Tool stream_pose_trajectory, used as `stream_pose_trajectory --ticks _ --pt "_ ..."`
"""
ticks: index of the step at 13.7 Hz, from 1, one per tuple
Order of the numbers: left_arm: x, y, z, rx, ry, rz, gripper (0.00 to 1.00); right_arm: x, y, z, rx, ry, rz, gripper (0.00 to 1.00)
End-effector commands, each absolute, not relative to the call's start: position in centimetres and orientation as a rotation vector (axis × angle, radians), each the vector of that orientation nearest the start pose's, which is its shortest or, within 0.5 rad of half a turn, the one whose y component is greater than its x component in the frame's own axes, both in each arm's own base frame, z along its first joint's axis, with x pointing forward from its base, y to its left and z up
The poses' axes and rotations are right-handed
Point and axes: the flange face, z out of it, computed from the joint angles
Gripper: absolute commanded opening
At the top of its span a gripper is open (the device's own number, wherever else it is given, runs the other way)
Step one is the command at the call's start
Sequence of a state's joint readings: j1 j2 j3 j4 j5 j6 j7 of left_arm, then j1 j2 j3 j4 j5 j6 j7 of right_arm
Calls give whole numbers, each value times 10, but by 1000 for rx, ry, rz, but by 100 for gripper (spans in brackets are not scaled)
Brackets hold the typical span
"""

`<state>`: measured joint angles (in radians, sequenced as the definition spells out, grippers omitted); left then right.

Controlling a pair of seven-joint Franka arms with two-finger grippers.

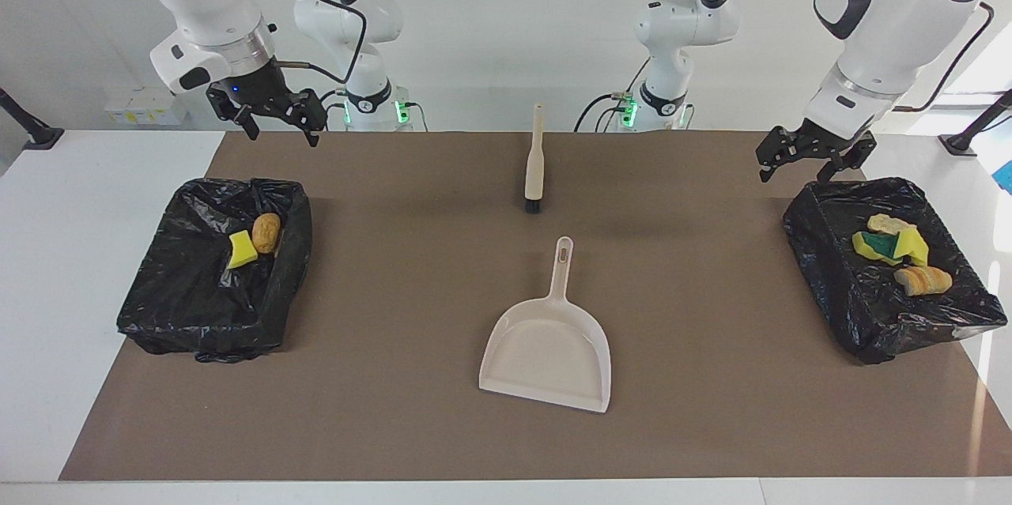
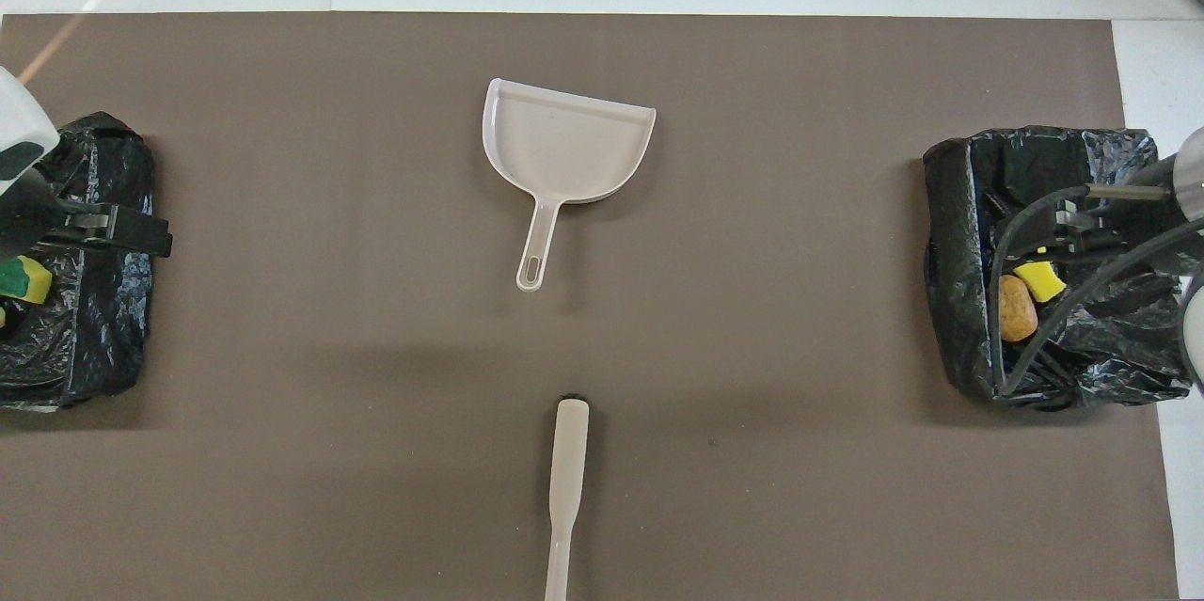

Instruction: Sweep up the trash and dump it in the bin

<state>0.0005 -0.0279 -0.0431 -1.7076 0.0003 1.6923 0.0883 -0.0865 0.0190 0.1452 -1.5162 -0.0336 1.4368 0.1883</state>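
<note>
Trash lies in two black-bagged bins at the ends of the brown mat [image 1: 395, 426]: a yellow sponge chunk [image 1: 242, 250] and a tan bread-like roll [image 1: 266, 232] in the bin at the right arm's end [image 1: 158, 307], and a pale lump [image 1: 887, 224], a yellow-and-green sponge [image 1: 892, 245] and a striped bread-like roll [image 1: 922, 280] in the bin at the left arm's end [image 1: 846, 292]. In the overhead view that second bin is cut off at the frame edge and most of its contents are hidden under the left arm; cables cross the other bin there. Only five pieces can be made out. The left gripper [image 1: 804, 158] hangs over the mat by the inner edge of its bin, fingers spread and holding nothing. The right gripper [image 1: 281, 122] hangs high by its own bin, likewise spread and empty. Between the bins the mat carries only the beige dustpan [image 1: 547, 347] and, nearer the robots, the brush [image 1: 535, 161], apart from each other; the brush's handle end is cut off in the overhead view.
</note>
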Motion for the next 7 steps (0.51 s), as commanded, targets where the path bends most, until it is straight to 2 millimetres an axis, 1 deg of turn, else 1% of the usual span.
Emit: stream_pose_trajectory --ticks 1,3,5,7 --pt "532 -25 595 -3130 230 -50 100 545 25 635 -3174 178 123 100" --pt "536 -25 598 -3129 244 -69 100 546 23 635 -3174 182 123 100" --pt "540 -26 604 -3128 278 -91 100 546 25 635 -3169 177 124 100" --pt "543 -24 605 -3128 304 -94 100 546 26 634 -3172 182 123 100"
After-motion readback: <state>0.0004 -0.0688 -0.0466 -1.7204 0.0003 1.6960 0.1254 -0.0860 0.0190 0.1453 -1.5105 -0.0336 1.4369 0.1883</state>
